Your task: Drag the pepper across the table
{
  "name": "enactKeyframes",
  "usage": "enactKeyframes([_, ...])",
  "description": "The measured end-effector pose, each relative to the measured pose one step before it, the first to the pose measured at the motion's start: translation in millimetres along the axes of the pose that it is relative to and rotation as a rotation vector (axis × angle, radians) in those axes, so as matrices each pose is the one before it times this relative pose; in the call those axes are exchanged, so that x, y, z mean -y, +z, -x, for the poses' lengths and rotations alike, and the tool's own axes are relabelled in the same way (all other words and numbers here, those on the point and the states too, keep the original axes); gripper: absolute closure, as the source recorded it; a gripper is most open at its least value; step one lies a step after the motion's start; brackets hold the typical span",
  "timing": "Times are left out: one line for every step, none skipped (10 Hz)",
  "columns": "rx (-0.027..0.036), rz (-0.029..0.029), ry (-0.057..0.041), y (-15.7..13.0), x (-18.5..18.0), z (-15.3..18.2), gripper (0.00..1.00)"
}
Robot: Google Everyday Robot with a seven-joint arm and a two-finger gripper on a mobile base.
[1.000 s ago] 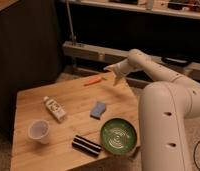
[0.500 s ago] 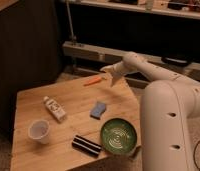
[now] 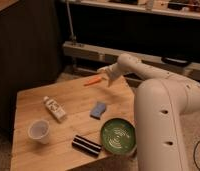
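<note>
- Your pincer is hovering over the counter's far edge, jaws standing wide and gripping nothing.
- The pepper is lying on that far edge, just beside the pincer; you cannot tell whether they are touching.
- The blue sponge, green bowl, white bottle and cup are sitting nearer the camera.

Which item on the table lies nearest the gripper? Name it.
The orange pepper, at the far edge of the table, right beside the gripper; the blue sponge, bottle, cup and bowl all lie farther off.
</note>
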Motion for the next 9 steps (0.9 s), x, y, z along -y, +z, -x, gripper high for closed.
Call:
enactKeyframes([0.00729, -0.00491, -0.00342, 2.72, -1.77, -0.24, 0.27])
enactKeyframes([0.00557, -0.00893, -0.00386, 5.62, -2.28, -0.76, 0.27])
enactKeyframes([0.00384, -0.00812, -0.00234, 5.23, -2.54, -0.02, 0.27])
enactKeyframes([0.00183, -0.00754, -0.00051, 4.53, -1.34, 0.72, 0.27])
enactKeyframes([0.00085, -0.00321, 0.00055, 2.70, -1.48, 0.69, 0.27])
enactKeyframes([-0.00338, -0.00554, 0.00335, 4.54, -0.72, 1.07, 0.27])
enactKeyframes([-0.00164, -0.00379, 0.00360, 2.76, -0.80, 1.86, 0.27])
enactKeyframes([-0.00019, -0.00274, 0.00281, 2.12, -0.68, 1.62, 0.27])
enactKeyframes([0.00179, -0.00340, 0.00387, 2.12, -1.10, 2.57, 0.27])
